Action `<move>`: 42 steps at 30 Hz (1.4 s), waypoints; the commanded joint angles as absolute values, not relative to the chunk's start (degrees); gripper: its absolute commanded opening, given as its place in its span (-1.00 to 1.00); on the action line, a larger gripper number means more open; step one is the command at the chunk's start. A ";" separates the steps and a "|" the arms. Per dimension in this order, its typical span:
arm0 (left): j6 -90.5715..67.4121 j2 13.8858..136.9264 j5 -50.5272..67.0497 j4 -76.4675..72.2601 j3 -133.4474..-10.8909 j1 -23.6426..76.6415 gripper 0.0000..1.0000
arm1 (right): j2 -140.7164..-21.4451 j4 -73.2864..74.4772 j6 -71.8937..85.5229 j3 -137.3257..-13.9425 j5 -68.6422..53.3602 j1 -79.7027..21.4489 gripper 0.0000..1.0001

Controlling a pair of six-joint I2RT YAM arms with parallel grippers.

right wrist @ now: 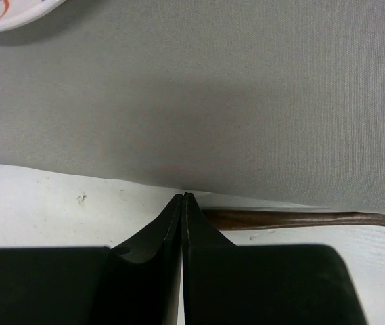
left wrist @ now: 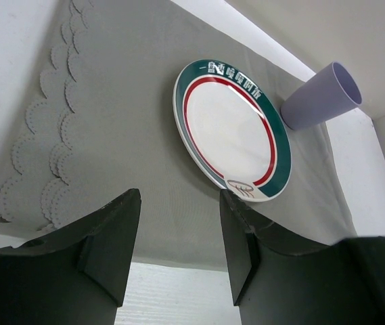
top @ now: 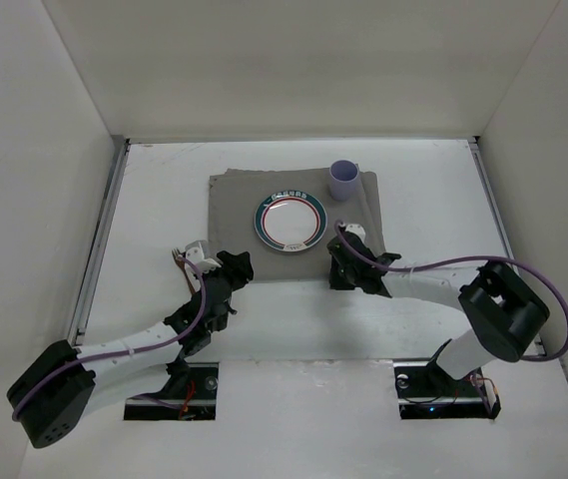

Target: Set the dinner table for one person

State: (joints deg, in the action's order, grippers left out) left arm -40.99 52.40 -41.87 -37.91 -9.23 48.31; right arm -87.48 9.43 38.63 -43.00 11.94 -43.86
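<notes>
A grey cloth placemat (top: 239, 205) lies on the white dinner table (top: 443, 200). On it sit a white plate with a green and red rim (top: 289, 221) and a purple cup (top: 342, 181) at the mat's far right corner. My left gripper (top: 229, 267) is open and empty over the mat's near edge (left wrist: 180, 196), with the plate (left wrist: 233, 132) and the cup (left wrist: 321, 98) ahead of it. My right gripper (top: 337, 271) is shut at the mat's near edge (right wrist: 182, 196). A thin brown wooden handle (right wrist: 293, 219) lies along that edge, just right of its fingertips, its end hidden behind them.
Metal rails run along the table's left (top: 99, 249) and right (top: 493, 220) edges, with white walls round the back and sides. The mat's left side (left wrist: 50, 156) lies in scalloped folds. Bare table (left wrist: 178, 298) shows in front of the mat.
</notes>
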 commanded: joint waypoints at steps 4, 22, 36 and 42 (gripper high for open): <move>-41.22 51.24 -42.80 -40.17 -9.67 48.38 -0.05 | -84.38 10.36 40.08 -41.05 13.09 -43.02 -0.87; -41.48 51.86 -42.36 -40.17 -10.55 49.00 -0.05 | -61.09 29.70 52.38 -34.36 22.41 -43.29 -0.17; -40.34 49.23 -42.19 -39.82 -9.85 48.39 -0.06 | -74.26 20.57 52.91 -36.65 22.24 -36.87 0.01; -40.87 46.67 -42.45 -38.06 -9.23 48.47 -0.05 | -74.97 25.74 54.31 -38.14 23.38 -36.69 -0.46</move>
State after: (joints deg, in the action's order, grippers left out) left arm -40.97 47.46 -41.47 -37.43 -9.23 48.40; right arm -74.94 23.99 53.39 -35.90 21.80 -36.82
